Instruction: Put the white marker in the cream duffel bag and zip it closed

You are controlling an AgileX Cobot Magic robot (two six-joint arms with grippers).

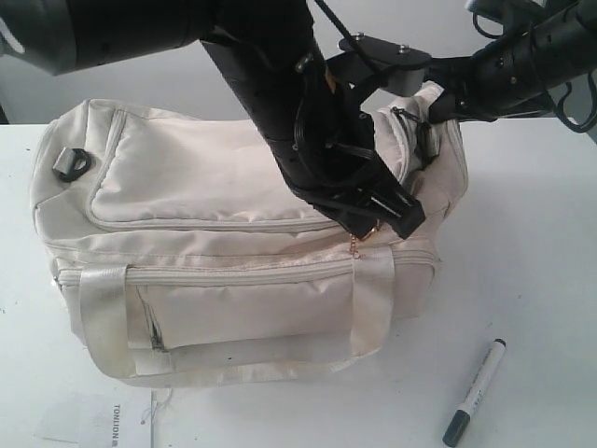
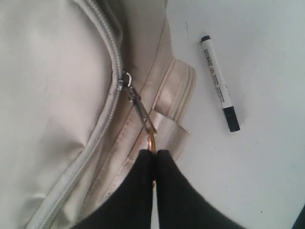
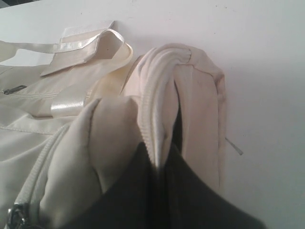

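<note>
The cream duffel bag (image 1: 215,233) lies on the white table, front pocket and webbing handles toward the camera. My left gripper (image 1: 368,224) reaches across its top and is shut on the gold ring of the zipper pull (image 2: 151,138). That pull hangs from the slider (image 2: 125,80) at the flap's corner. My right gripper (image 1: 437,105) is shut on a fold of the bag's end fabric (image 3: 164,95) and holds it up. The white marker (image 1: 476,392) with its dark cap lies on the table in front of the bag's right end, and the marker (image 2: 219,82) is apart from both grippers.
A black strap ring (image 1: 73,165) sits at the bag's left end. A printed paper slip (image 1: 107,420) lies near the table's front left. A small pale sliver (image 3: 233,145) lies on the table beside the bag's end.
</note>
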